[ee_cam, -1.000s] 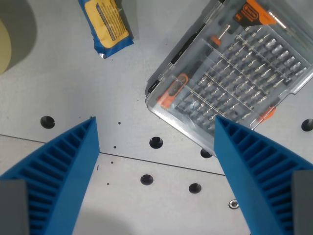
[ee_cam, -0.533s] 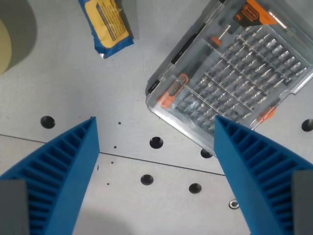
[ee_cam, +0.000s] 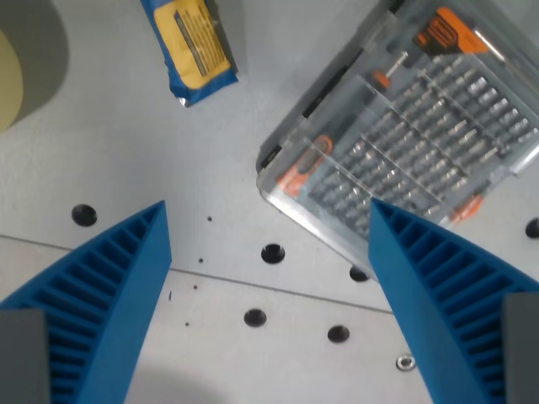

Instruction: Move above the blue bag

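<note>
The blue bag (ee_cam: pixel 192 49), with a yellow label, lies on the grey table at the top of the wrist view, left of centre, cut off by the upper edge. My gripper (ee_cam: pixel 268 220) is open, its two blue ribbed fingers (ee_cam: pixel 109 295) spread wide at the lower corners. Bare table and part of a clear plastic case lie between them. The bag sits well ahead of the fingertips, toward the wrist view's left.
A clear plastic case of screwdriver bits (ee_cam: pixel 413 139) with orange parts fills the upper right, its near corner close to the right finger. A pale yellow round object (ee_cam: pixel 8 88) shows at the left edge. The table (ee_cam: pixel 126 151) has several bolt holes and a seam.
The whole scene has slid slightly down and right in the picture and is a little blurred, so the camera has begun moving. The things themselves have not moved; the fingers stay spread.
</note>
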Controlling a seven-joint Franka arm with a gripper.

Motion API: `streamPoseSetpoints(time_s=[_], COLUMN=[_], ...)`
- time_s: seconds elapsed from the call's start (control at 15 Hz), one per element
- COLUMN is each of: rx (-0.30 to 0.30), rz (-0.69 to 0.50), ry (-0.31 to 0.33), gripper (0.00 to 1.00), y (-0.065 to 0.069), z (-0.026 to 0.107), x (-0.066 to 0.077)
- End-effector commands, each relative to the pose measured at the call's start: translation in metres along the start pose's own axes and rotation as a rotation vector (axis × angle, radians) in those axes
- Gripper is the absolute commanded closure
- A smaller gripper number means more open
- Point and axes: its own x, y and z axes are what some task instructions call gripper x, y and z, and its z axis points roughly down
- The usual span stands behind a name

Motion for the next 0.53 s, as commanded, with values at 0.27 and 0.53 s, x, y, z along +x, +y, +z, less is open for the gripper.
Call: streamPoseSetpoints(time_s=[0.27, 0.53], rx=[0.015, 0.026], rz=[-0.114, -0.164], ry=[-0.003, -0.013], gripper=[0.0, 0.0], y=[-0.007, -0.013], z=[0.012, 0.023], x=[0.02, 0.032])
